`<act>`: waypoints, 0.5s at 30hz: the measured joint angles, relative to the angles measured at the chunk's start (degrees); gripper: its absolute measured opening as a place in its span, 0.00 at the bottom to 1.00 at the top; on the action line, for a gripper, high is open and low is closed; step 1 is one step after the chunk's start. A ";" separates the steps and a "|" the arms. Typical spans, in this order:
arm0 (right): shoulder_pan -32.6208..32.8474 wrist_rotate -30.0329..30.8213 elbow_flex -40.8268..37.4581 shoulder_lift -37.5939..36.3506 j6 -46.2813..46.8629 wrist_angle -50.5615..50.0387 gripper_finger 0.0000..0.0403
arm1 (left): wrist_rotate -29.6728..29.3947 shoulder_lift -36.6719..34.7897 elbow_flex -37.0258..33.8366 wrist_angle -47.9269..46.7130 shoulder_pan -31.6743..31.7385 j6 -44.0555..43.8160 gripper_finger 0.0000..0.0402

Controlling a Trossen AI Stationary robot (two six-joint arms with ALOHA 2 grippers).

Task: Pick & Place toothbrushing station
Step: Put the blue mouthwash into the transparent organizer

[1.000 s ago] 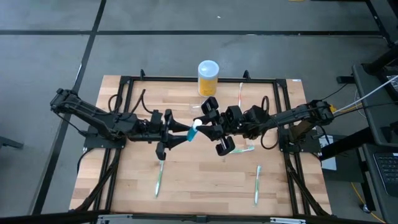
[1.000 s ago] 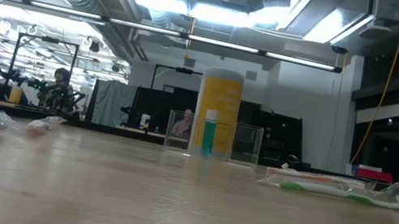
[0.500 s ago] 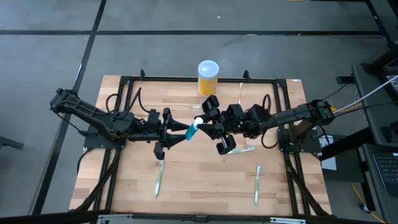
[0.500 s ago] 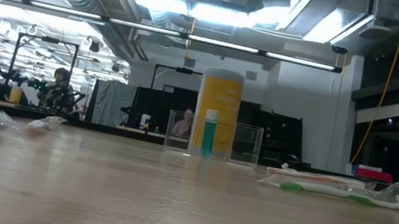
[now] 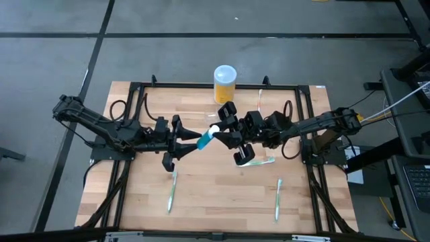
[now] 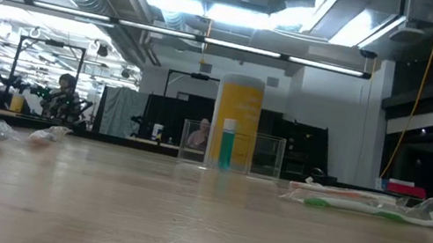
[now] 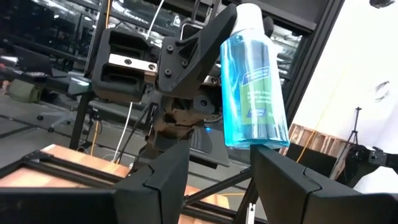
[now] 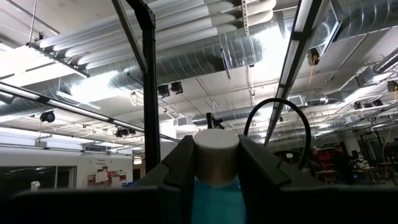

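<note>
The toothbrushing station (image 6: 268, 156) shows clearly only in the low view. It is a clear, colourless box standing on the counter (image 5: 222, 195) directly in front of the yellow container (image 6: 238, 108). A teal, white-capped bottle stands in line with it there (inside it or merely in front of it, I cannot tell). From above I can only faintly pick the station out against the wood.

It is probably light, stiff and thin-walled, so it would be slick under hard fingers and could crack or skate away if squeezed hard. The safest hold looks like a pinch over one upright wall at the rim, or across its narrow width close to one end. A gentle closing would suit it.

It sits upright and level, apparently with its open side up. Its long axis runs side to side across the yellow container's front, not toward it.

Both arms meet in the air on the near side of the yellow container, around a blue bottle (image 5: 207, 139) that lies tilted between them. The right end effector (image 8: 216, 155) is clamped on the bottle's white cap. The left end effector (image 7: 219, 168) has its fingers apart. The bottle's base hangs just beyond their tips, and I see no contact with it (neither end effector is on the station yet).
</note>
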 joint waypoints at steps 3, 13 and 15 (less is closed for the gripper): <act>-0.31 -0.72 -0.10 0.07 0.01 0.09 0.23 | -0.61 0.00 0.09 -1.98 -0.01 -1.07 0.42; -1.05 -0.97 -0.34 0.18 0.92 -1.04 0.23 | -8.69 -3.54 0.45 -15.74 0.05 -2.45 0.42; -1.06 -2.19 -0.34 -0.04 1.07 -0.96 0.23 | -10.95 -5.02 0.56 -17.93 0.20 -2.52 0.42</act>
